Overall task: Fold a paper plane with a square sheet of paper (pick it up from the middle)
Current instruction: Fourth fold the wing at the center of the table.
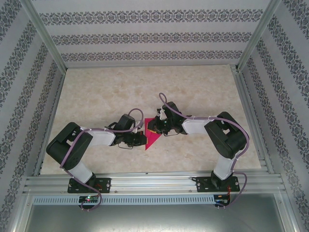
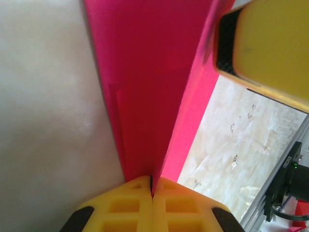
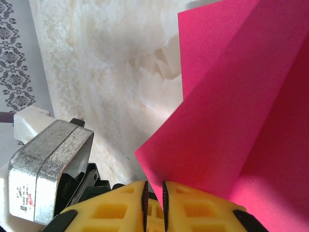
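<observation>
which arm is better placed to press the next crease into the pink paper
Probably the right. The left gripper is shut tight on the pink paper, anchoring it. The right gripper is only at the paper's edge, jaws slightly apart, so it could press.

From above, the folded pink paper (image 1: 152,133) is too small for its creases to be read, and the two arms cover its left and right edges. The left gripper (image 2: 152,186) is cut off by the bottom edge of its wrist view, and the paper runs out past the top edge. A yellow finger (image 2: 270,48) at the upper right is blurred and cropped; it is probably the other arm's. In the right wrist view the right gripper (image 3: 154,195) is cropped below, and the paper leaves at the right edge.
</observation>
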